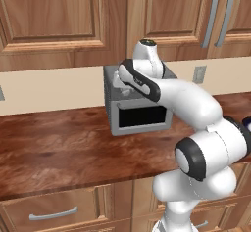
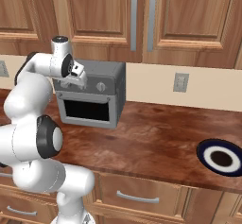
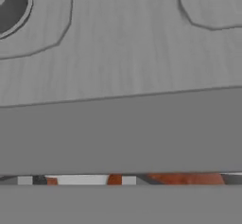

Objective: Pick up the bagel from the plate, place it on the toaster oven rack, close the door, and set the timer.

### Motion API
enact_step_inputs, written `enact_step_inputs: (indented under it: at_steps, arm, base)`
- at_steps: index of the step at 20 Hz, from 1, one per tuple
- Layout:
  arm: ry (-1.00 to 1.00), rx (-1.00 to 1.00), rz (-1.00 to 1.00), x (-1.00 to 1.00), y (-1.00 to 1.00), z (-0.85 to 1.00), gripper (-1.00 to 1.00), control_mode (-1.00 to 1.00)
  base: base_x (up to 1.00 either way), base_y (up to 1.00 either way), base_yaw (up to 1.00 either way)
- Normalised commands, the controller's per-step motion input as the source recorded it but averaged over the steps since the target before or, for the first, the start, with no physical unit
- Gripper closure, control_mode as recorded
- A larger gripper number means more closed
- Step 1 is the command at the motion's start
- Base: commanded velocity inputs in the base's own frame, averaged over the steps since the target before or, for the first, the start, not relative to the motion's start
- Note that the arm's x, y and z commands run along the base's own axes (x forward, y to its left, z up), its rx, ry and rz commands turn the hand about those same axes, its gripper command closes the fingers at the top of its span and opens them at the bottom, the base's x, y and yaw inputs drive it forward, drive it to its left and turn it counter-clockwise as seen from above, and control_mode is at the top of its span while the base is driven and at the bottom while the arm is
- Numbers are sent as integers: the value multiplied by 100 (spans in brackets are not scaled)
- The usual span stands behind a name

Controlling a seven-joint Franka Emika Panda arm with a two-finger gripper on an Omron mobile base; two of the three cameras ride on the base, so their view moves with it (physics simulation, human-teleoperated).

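The robot's white arm (image 1: 196, 143) fills the foreground, reaching from the cabinet front up over the wooden counter (image 1: 59, 148) to the grey toaster oven (image 2: 97, 100), whose door (image 2: 87, 110) stands shut, its dark glass window facing out. The claw (image 2: 78, 76) sits at the oven's upper front, by the control panel with its round knob (image 2: 100, 87); whether it touches the panel cannot be told. From the hand view a grey panel lies just ahead, a dark round knob (image 3: 12, 5) at the top left corner. How far the fingers are spread cannot be told, nor whether they hold anything. The dark blue plate (image 2: 220, 158) lies well apart to the right on the counter, white-ringed with a dark brown centre. Wooden cabinets (image 2: 142, 15) hang above, an outlet (image 2: 180, 82) on the wall.
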Motion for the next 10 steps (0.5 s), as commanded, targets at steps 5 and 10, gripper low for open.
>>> enact_step_inputs:
  at_steps: [5, 10]
  arm:
    - [0, 18, -1, -38, -71, 7, 100, -100]
    - [0, 8, -2, -33, -60, 0, 100, -100]
  base:
    - [0, 0, 0]
    - [0, 0, 0]
